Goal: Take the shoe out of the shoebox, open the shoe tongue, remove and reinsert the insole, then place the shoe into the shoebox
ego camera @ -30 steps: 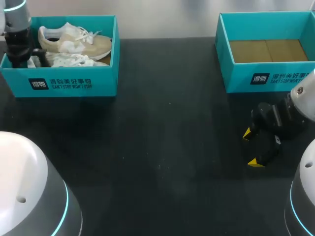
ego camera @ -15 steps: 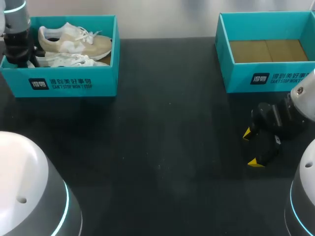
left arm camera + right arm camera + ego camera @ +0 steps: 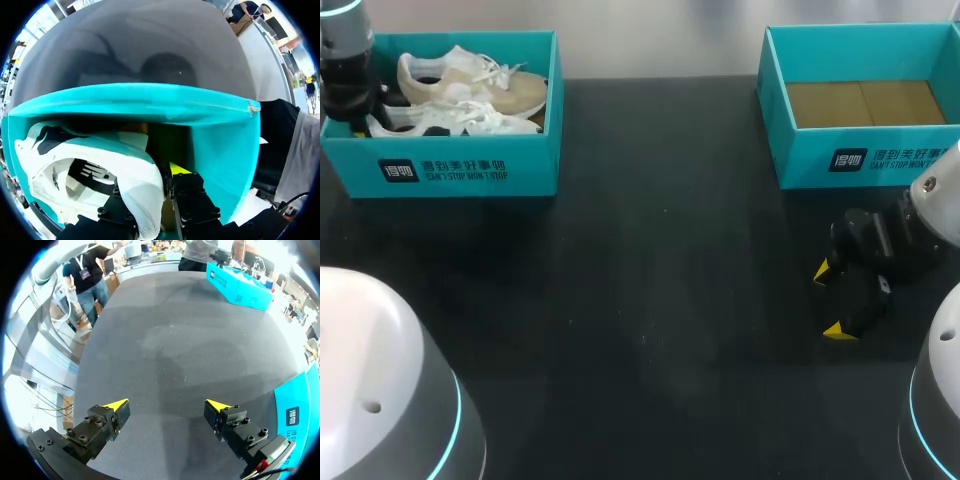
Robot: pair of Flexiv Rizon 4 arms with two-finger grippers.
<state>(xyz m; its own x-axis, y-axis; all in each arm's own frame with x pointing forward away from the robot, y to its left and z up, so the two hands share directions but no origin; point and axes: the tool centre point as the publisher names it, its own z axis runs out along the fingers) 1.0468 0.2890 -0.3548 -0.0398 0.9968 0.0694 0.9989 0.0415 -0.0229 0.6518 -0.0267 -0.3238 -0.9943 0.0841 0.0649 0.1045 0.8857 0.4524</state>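
Teal shoebox, beige shoe, white shoe, black table, yellow-tipped black right end effector.

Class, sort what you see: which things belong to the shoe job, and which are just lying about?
In the job: white shoe, left gripper gripping its heel, shoebox holding it, open right gripper.
Lying about: beige shoe, empty box at the right.

Even overhead light, faint sheen on black table; shoebox interior shadowed

Robotics lab, prob.: left arm & right arm over black table w/ shoebox.
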